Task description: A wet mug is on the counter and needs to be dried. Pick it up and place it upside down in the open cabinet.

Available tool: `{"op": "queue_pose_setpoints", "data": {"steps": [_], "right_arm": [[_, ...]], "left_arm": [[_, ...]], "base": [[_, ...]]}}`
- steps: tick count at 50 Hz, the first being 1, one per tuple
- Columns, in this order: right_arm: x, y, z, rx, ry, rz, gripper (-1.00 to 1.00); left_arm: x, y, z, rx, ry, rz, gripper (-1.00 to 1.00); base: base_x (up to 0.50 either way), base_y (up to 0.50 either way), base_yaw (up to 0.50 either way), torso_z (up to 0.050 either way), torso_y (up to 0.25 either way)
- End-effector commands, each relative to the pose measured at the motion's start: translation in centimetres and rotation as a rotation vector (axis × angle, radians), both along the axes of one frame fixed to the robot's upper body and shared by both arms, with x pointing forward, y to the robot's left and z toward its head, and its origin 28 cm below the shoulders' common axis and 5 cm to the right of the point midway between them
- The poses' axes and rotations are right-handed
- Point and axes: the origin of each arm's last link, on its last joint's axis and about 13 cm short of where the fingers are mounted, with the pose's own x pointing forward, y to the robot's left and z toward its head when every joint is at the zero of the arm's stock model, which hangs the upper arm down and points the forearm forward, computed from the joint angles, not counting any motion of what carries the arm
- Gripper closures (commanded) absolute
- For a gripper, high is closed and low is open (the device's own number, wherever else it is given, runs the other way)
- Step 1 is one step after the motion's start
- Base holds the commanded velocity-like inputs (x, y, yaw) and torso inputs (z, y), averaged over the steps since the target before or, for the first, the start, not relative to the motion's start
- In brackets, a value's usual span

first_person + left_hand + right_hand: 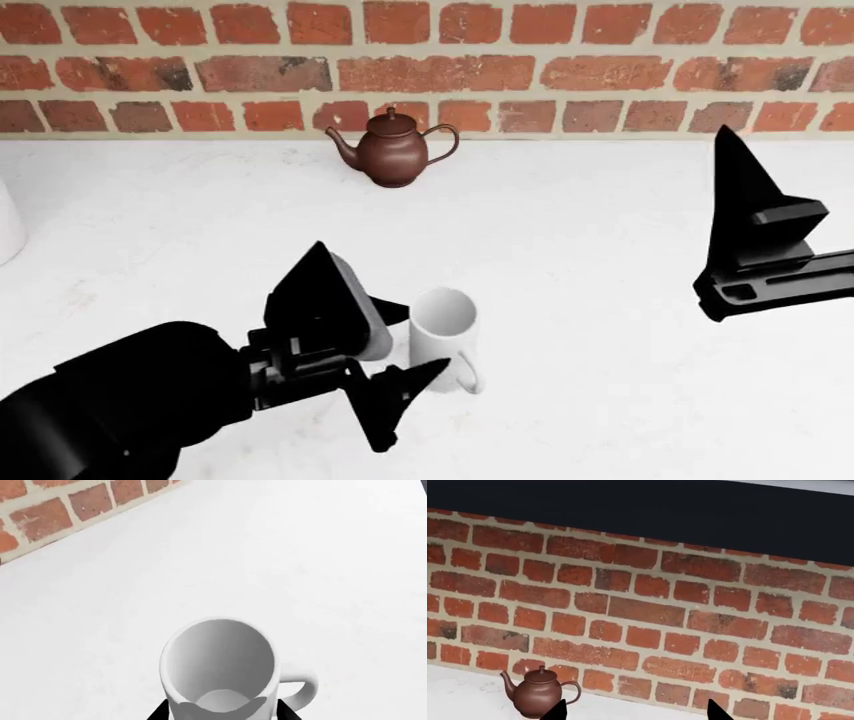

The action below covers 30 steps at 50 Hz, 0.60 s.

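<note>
The white mug (220,665) stands upright on the white counter (300,570), mouth up, its loop handle off to one side. My left gripper (223,711) is shut on the mug, one black fingertip pressed to each side of its wall. From the head camera, the mug (445,335) sits in the middle of the counter (614,230) with the left gripper (424,340) around its near side. My right gripper (747,210) hovers high at the right, open and empty, its fingertips (560,709) framing the brick wall. The open cabinet is out of view.
A brown teapot (391,150) stands at the back against the brick wall (534,70); the right wrist also sees the teapot (537,692). A rounded white vessel (7,225) shows at the left edge. A dark band (640,510) runs above the bricks.
</note>
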Motion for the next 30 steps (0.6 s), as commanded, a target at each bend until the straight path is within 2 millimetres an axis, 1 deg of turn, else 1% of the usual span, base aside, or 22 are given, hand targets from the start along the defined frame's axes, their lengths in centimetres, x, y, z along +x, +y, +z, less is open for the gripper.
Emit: {"op": "queue_pose_setpoints", "data": {"steps": [1, 8, 12, 14, 17, 20, 23, 25, 27, 30], "right_arm": [[-0.1, 0.0, 0.0, -0.001, 0.001, -0.001, -1.00], [-0.2, -0.1, 0.2, -0.003, -0.003, -0.005, -1.00], [-0.1, -0.2, 0.6, -0.009, -0.006, -0.006, -1.00], [0.1, -0.2, 1.0, -0.027, -0.012, -0.010, -1.00], [0.6, -0.8, 1.7, -0.021, -0.014, -0.025, -1.00], [1.0, -1.6, 2.7, -0.029, 0.009, -0.013, -1.00], [1.0, -2.2, 3.4, -0.048, 0.035, 0.010, -1.00], [1.0, -2.5, 3.8, -0.055, 0.035, -0.002, -1.00], [0.8, -2.6, 4.1, -0.068, 0.034, -0.010, -1.00], [0.5, -2.8, 4.6, -0.070, 0.039, 0.006, -1.00]], "left_arm": [[-0.3, -0.4, -0.1, -0.004, 0.007, -0.026, 1.00], [-1.1, -0.1, 1.4, -0.009, -0.063, -0.006, 1.00], [-1.8, 0.2, 3.1, 0.001, -0.151, 0.036, 1.00], [-2.3, 0.4, 4.3, -0.009, -0.210, 0.075, 1.00], [-2.9, 0.5, 6.1, 0.020, -0.339, 0.161, 1.00], [-3.6, 0.3, 7.5, 0.177, -0.579, 0.288, 1.00], [-4.0, 0.1, 8.4, 0.318, -0.753, 0.361, 1.00], [-4.2, 0.0, 8.8, 0.459, -0.873, 0.401, 1.00], [-4.3, 0.1, 9.1, 0.539, -0.951, 0.425, 1.00], [-4.4, 0.3, 9.6, 0.592, -1.043, 0.467, 1.00]], "base": [[0.00, 0.00, 0.00, 0.000, 0.000], [0.00, 0.00, 0.00, 0.000, 0.000], [0.00, 0.00, 0.00, 0.000, 0.000], [0.00, 0.00, 0.00, 0.000, 0.000], [0.00, 0.00, 0.00, 0.000, 0.000], [0.00, 0.00, 0.00, 0.000, 0.000], [0.00, 0.00, 0.00, 0.000, 0.000], [0.00, 0.00, 0.00, 0.000, 0.000], [0.00, 0.00, 0.00, 0.000, 0.000], [0.00, 0.00, 0.00, 0.000, 0.000]]}}
